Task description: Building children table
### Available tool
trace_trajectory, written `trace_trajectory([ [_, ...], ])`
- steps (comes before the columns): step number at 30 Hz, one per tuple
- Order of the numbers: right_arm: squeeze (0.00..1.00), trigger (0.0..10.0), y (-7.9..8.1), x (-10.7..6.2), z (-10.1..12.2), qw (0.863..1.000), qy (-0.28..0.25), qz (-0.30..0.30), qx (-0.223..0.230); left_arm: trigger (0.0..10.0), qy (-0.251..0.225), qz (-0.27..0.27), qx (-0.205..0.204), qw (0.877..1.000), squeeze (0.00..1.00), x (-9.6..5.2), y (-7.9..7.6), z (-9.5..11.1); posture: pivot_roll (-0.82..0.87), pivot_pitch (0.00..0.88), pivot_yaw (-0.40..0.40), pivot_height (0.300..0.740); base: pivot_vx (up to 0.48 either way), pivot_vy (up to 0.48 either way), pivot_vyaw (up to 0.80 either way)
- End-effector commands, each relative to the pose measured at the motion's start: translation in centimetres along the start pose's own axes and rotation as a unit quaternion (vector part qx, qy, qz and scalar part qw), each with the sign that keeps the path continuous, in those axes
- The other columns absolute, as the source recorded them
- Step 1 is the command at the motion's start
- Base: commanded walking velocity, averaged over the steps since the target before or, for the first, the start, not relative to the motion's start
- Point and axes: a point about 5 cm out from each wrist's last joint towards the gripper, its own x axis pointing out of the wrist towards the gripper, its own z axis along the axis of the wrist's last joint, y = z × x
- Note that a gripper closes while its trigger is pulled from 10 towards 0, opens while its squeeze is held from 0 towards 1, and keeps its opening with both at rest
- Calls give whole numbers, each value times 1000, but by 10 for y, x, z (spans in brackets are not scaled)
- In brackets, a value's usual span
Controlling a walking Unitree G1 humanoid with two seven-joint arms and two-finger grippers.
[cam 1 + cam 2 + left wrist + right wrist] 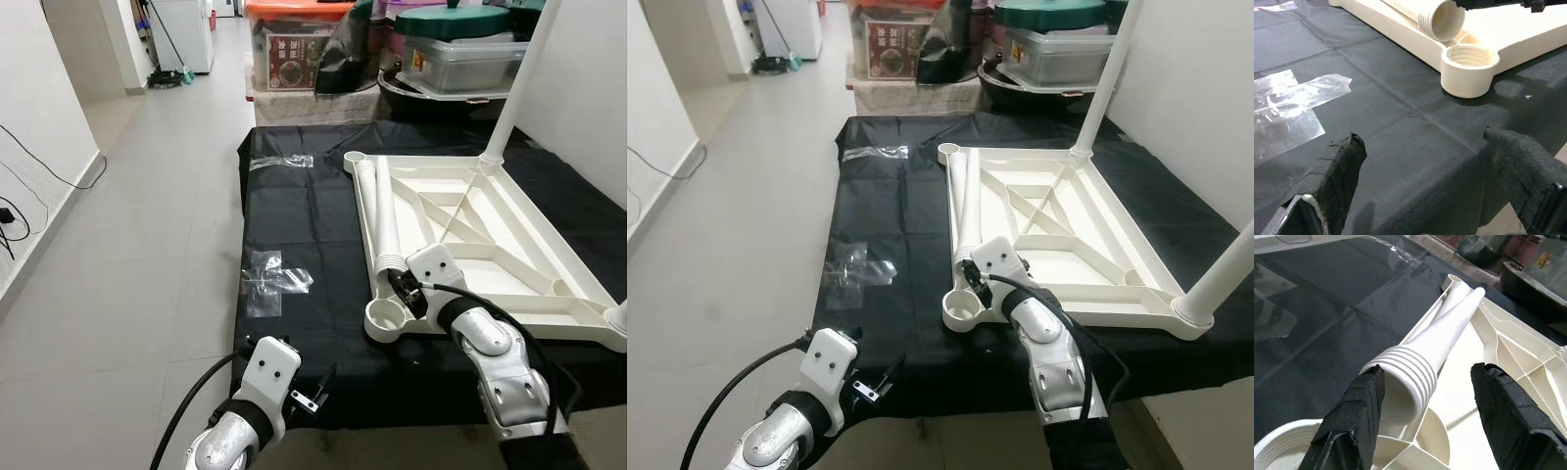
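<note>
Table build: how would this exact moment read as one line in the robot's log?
right gripper: open, around threaded end of loose table leg | leg lies on upturned tabletop | corner socket: empty | left gripper: open, over black cloth

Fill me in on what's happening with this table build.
The white tabletop lies upside down on a black cloth, with legs already standing in two corners. A loose leg lies along its left edge. The right gripper is at that leg's threaded end, jaws open on either side, right by the empty corner socket. The left gripper hovers open at the cloth's near edge.
</note>
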Motion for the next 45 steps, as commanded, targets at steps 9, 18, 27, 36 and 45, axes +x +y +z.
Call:
trace_trajectory([
  [9, 0, 10000, 7, 7, -4, 999, 26, -2, -18, 10000, 12, -1, 5, 1000, 0, -2, -1, -5, 52, 70, -41, 740, 0, 0, 0],
  [18, 0, 10000, 10, 15, -11, 998, 48, -12, -35, 10000, 13, -2, 4, 1000, 0, -2, -1, -5, 53, 75, -43, 740, 0, 0, 0],
  [27, 0, 10000, 11, 25, -15, 997, 60, -28, -37, 10000, 13, -2, 2, 1000, 0, -3, -2, -5, 58, 77, -49, 740, 0, 0, 0],
  [36, 0, 10000, 14, 37, -11, 997, 58, -49, -21, 10000, 14, -2, 0, 1000, 0, -3, -3, -5, 62, 81, -53, 740, 0, 0, 0],
  [45, 0, 6627, 16, 50, -5, 996, 52, -75, -13, 10000, 13, -1, 0, 1000, 0, -3, -3, -5, 65, 80, -59, 740, 0, 0, 0],
])
